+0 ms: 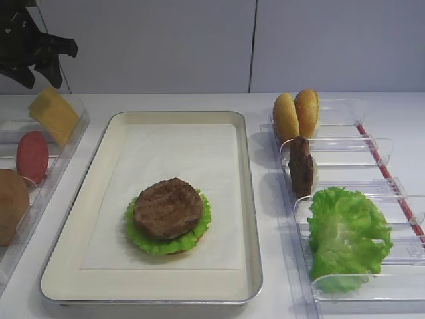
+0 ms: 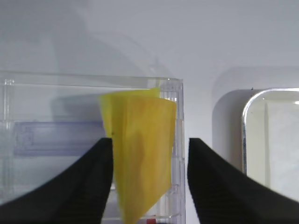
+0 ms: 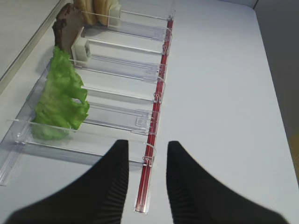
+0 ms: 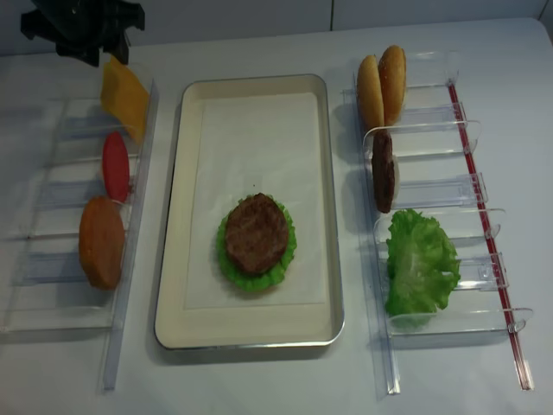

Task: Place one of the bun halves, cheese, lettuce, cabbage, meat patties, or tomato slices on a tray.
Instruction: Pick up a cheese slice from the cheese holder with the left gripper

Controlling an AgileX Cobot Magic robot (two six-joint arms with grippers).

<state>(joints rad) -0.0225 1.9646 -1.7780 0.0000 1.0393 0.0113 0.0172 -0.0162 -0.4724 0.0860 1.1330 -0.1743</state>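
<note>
The yellow-orange cheese (image 1: pixel 53 114) (image 4: pixel 123 97) stands tilted in the back slot of the left clear holder (image 1: pixel 66 156). My left gripper (image 1: pixel 41 76) (image 4: pixel 102 54) hangs just above it, open. In the left wrist view the cheese (image 2: pixel 140 149) sits between the fingers of the left gripper (image 2: pixel 150 142), close to the left one, with a gap to the right one. The tray (image 1: pixel 172 143) (image 4: pixel 255 130) holds a meat patty (image 1: pixel 167 207) on lettuce (image 1: pixel 199 232). My right gripper (image 3: pixel 148 143) is open and empty over the table.
The left holder also carries a tomato slice (image 1: pixel 32 156) and a bun half (image 1: pixel 10 205). The right holder (image 1: pixel 372 153) carries two bun halves (image 1: pixel 296 113), a patty (image 1: pixel 301 166) and lettuce (image 1: pixel 345 236). A red strip (image 3: pixel 156 126) runs along its outer edge.
</note>
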